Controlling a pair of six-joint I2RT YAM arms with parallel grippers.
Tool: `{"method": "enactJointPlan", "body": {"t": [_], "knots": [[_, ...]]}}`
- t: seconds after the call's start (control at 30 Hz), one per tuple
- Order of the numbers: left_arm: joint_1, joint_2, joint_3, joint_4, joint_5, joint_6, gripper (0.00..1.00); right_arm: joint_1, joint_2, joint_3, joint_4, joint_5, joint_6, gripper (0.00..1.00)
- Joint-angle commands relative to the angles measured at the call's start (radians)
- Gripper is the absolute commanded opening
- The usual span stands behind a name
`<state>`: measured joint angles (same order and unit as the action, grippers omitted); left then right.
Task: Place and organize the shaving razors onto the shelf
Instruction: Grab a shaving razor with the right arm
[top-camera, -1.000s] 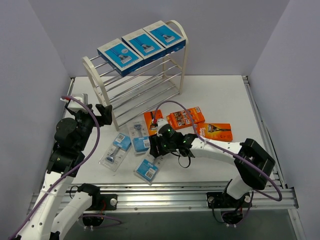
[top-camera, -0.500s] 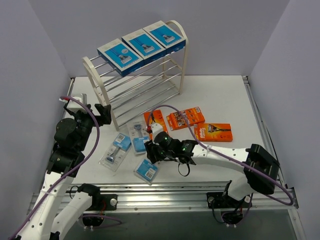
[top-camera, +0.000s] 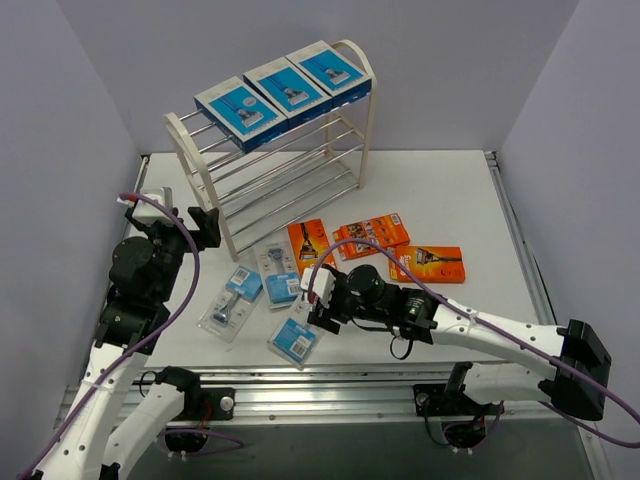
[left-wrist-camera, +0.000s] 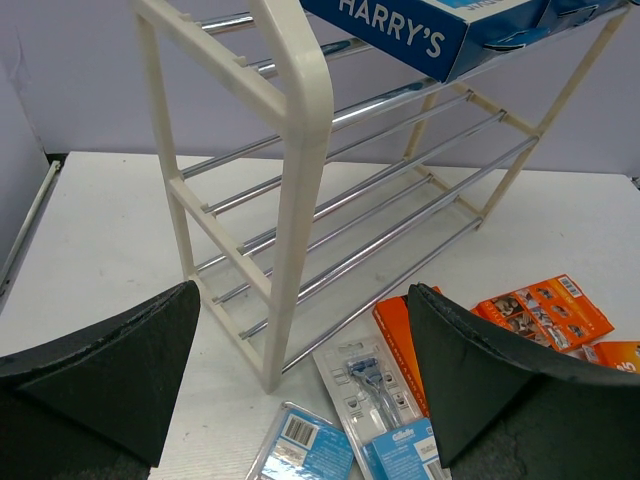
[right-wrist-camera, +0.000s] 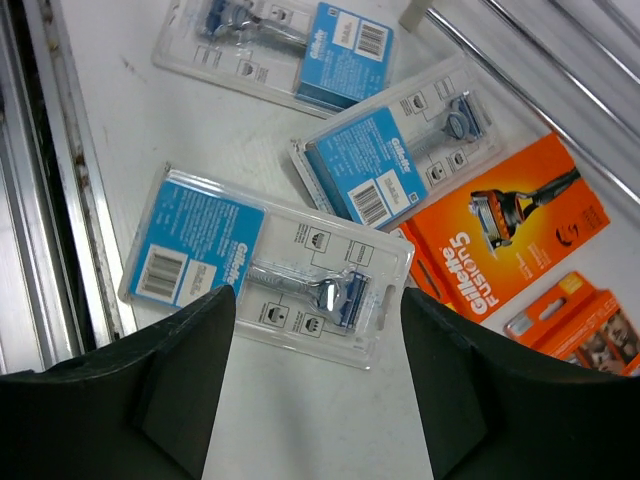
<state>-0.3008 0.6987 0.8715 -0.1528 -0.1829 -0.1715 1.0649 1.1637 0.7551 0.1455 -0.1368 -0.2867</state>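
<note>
Seen from above, the shelf (top-camera: 205, 190) stands at the far left of the table (top-camera: 440, 190), and three blue boxes (top-camera: 287, 90) are lined up side by side on its top tier. Three clear packs (top-camera: 230, 298) and three orange packs (top-camera: 372, 235) are spread flat on the table in front of it. The right gripper (top-camera: 318, 298) is held well above the clear packs, and the left gripper (top-camera: 205, 228) is held near the shelf's left end panel. In the left wrist view, the left gripper (left-wrist-camera: 303, 295) is shown with its fingers spread wide and nothing between them, and the shelf's end panel is framed straight ahead. In the right wrist view, the right gripper (right-wrist-camera: 315, 295) is shown with its fingers parted, both short of the nearest clear pack (right-wrist-camera: 265, 275), which lies flat beside a metal rail (right-wrist-camera: 40, 150). The pack is not touched. Two more clear packs and two orange packs are seen beyond it.
</note>
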Motion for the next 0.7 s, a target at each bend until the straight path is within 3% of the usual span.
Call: {"method": "enactJointPlan", "body": {"t": [0.0,0.3,0.67], "knots": [[-0.006,-0.004,0.003,0.058,-0.01,0.012,0.94,-0.028,-0.03,-0.008,-0.026,-0.142,-0.265,0.63],[-0.012,-0.004,0.007,0.053,-0.007,0.015,0.94,-0.108,0.096,0.012,-0.106,-0.323,-0.54,0.61],[-0.012,-0.031,0.009,0.056,0.0,0.017,0.94,-0.146,0.323,0.092,-0.175,-0.4,-0.696,0.56]]}}
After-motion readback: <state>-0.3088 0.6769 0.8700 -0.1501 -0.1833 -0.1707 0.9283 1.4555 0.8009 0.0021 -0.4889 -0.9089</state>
